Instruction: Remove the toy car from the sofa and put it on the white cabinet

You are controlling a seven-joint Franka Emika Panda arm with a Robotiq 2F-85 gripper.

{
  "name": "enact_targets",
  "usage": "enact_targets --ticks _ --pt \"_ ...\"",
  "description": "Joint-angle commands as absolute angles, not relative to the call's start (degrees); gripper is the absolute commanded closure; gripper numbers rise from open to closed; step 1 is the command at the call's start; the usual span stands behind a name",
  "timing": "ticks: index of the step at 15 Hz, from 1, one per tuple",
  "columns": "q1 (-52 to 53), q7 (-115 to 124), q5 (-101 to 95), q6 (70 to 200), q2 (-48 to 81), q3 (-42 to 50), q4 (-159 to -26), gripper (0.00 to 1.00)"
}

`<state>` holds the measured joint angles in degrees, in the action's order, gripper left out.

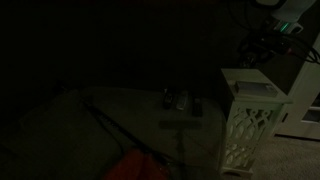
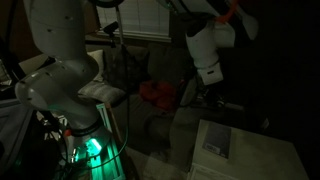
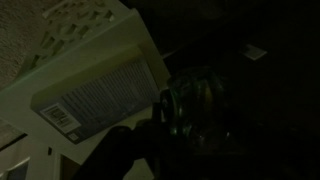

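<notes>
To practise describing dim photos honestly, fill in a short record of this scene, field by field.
Lighting: very dim
Cabinet: white, lattice sides
Sofa: grey, wide, beside the cabinet
On cabinet top: flat printed book or box
Red cloth: seems to lie on the sofa
Gripper: hangs over the cabinet; partly open
Toy car: cannot be made out

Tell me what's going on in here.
A robot arm is working in a very dark room. Its gripper hangs above the white cabinet. The jaws are partly open and most likely hold something, and the toy car cannot be made out. A flat printed item lies on the cabinet top, and something red sits on the sofa.
</notes>
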<state>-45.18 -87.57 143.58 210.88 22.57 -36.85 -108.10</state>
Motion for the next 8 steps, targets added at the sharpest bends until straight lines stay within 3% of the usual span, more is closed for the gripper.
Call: enact_targets --ticks 1,8 --pt "-48.2 -83.7 144.0 216.5 28.7 -38.4 -94.7 0.60" --pt "-39.1 -67.5 139.7 224.1 38.7 -26.6 -74.2 0.60"
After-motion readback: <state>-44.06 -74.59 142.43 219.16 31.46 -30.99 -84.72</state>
